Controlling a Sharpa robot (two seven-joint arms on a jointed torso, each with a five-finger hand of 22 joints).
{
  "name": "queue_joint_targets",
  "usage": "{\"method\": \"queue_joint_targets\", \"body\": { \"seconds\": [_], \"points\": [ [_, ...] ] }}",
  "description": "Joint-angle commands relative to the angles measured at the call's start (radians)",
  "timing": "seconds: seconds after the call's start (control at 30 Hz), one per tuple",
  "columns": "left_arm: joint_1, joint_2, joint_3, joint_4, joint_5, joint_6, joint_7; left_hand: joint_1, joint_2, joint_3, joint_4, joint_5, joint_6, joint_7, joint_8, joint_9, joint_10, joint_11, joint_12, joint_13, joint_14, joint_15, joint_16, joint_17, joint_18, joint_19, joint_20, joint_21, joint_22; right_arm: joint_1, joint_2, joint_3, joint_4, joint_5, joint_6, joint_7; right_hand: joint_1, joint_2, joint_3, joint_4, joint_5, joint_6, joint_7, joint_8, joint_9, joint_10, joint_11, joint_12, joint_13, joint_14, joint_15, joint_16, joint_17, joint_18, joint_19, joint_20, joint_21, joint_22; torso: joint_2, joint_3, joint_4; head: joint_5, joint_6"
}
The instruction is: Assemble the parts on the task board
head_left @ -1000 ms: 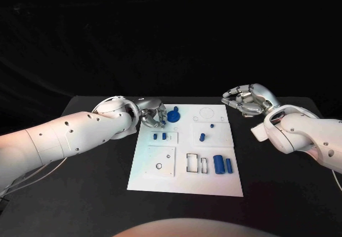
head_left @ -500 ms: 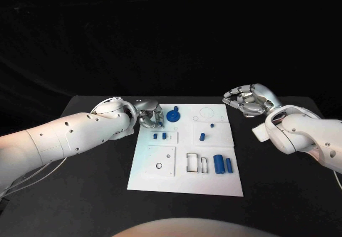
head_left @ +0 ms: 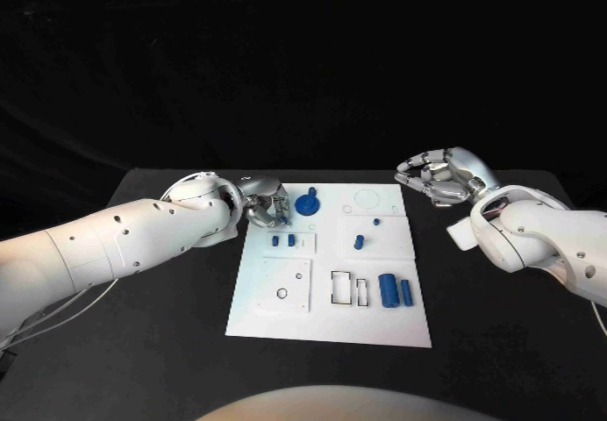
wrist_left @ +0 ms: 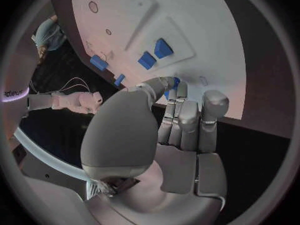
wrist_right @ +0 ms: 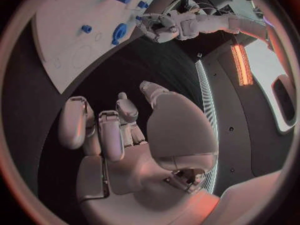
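The white task board [head_left: 326, 311] lies mid-table. At its far left corner stands a blue round part [head_left: 310, 207] with a small handle. My left hand [head_left: 266, 204] is right beside it, and its thumb and a finger pinch a small blue piece. On the board also lie two small blue blocks [head_left: 283, 239], two small blue pegs [head_left: 360, 242] and two blue cylinders [head_left: 396, 292]. My right hand [head_left: 440, 178] hovers off the board's far right corner with its fingers [wrist_right: 100, 130] curled in and nothing in them.
The board has round holes [head_left: 297, 279] at its near left and rectangular slots [head_left: 343, 288] beside the cylinders. Black table [head_left: 152, 333] surrounds the board on all sides. Both white forearms [head_left: 114, 241] reach in over the table's sides.
My left hand has shifted slightly at the blue round part, which stays in place. The right hand has hardly moved.
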Motion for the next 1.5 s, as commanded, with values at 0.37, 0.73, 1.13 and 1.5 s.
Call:
{"method": "queue_joint_targets", "body": {
  "seconds": [0.37,0.73,1.13,1.5],
  "points": [
    [-0.002,-0.003,0.001,0.007,0.021,-0.016,0.021,-0.007,0.004,-0.001,-0.004,-0.004,0.009,0.000,-0.006,0.002,0.010,-0.001,-0.008,0.001,0.009,-0.002,0.006,0.004,-0.014,0.011,-0.001,0.010,0.008,-0.001,0.001,0.000,0.001,-0.004,0.013,0.006,-0.002,0.005,0.000,0.006,0.003,-0.006,-0.002,0.003,-0.001,0.002,0.000,0.002,0.001,0.050,-0.007,-0.004,0.047,0.020,-0.006,-0.003,-0.006,0.019,0.000,-0.0008,0.0007,0.000,0.000],
    [-0.004,-0.009,0.001,0.015,0.021,-0.040,0.024,-0.005,0.005,0.001,-0.006,-0.003,0.010,0.001,-0.008,0.002,0.011,-0.001,-0.009,0.001,0.010,-0.002,0.007,0.007,-0.014,0.011,-0.002,0.011,0.009,-0.001,0.001,0.000,0.001,-0.004,0.013,0.006,0.000,0.006,-0.001,0.008,0.003,-0.006,-0.002,0.006,-0.002,0.001,0.000,0.001,-0.001,0.049,-0.008,-0.006,0.045,0.020,-0.006,-0.004,-0.008,0.019,0.000,-0.0008,0.0005,-0.002,0.001],
    [-0.005,-0.016,0.001,0.023,0.043,-0.019,0.026,-0.005,0.005,0.001,-0.008,-0.003,0.011,0.001,-0.009,0.001,0.013,-0.001,-0.011,0.001,0.009,-0.002,0.005,-0.001,-0.014,0.012,-0.003,0.011,0.009,-0.001,0.000,0.000,0.001,-0.004,0.013,0.005,0.000,0.006,-0.001,0.008,0.003,-0.006,-0.002,0.006,-0.002,0.001,0.000,0.001,-0.001,0.049,-0.008,-0.006,0.045,0.020,-0.006,-0.004,-0.008,0.019,-0.001,-0.0007,0.0012,-0.001,0.000],
    [-0.005,-0.010,0.001,0.019,0.046,-0.001,0.022,-0.008,0.003,-0.001,-0.007,-0.005,0.011,0.002,-0.010,0.001,0.013,0.000,-0.013,0.001,0.010,-0.001,0.006,0.002,-0.014,0.011,-0.003,0.011,0.009,-0.001,0.001,0.000,0.001,-0.004,0.013,0.005,0.000,0.006,-0.001,0.008,0.003,-0.006,-0.002,0.006,-0.002,0.001,0.000,0.001,-0.001,0.049,-0.008,-0.006,0.045,0.020,-0.006,-0.004,-0.008,0.019,0.000,-0.0004,-0.0005,-0.001,0.000]
  ]
}}
